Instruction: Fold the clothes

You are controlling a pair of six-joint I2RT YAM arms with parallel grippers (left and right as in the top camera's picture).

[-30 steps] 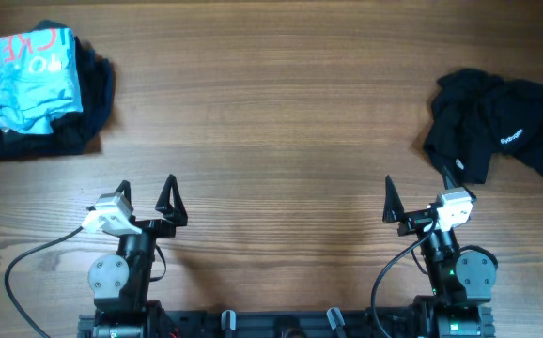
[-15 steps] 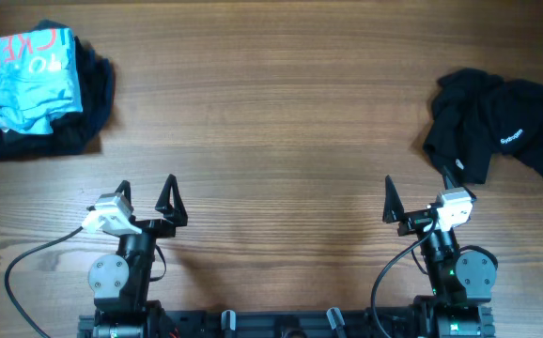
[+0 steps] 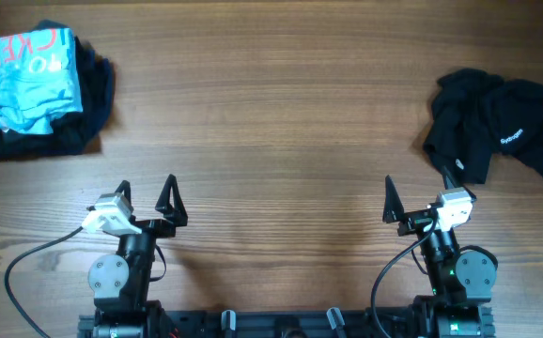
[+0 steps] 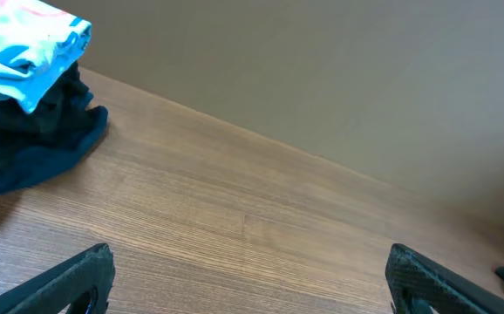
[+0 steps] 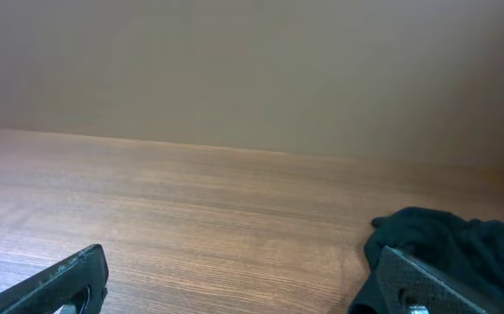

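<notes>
Spread wide and empty, left jaws and right jaws hover over the bench point(image 3: 281, 141); black T-shirt point(image 3: 497, 131) sits crumpled at right.

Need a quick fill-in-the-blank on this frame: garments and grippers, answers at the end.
1. The black T-shirt lies crumpled on the table on the robot's ____ side.
2. The small logo lettering on the black T-shirt is ____.
3. The lettering on the light-blue garment is ____.
4. The left gripper and the right gripper are both ____ and hold nothing.

Missing words: right; white; red; open
</notes>
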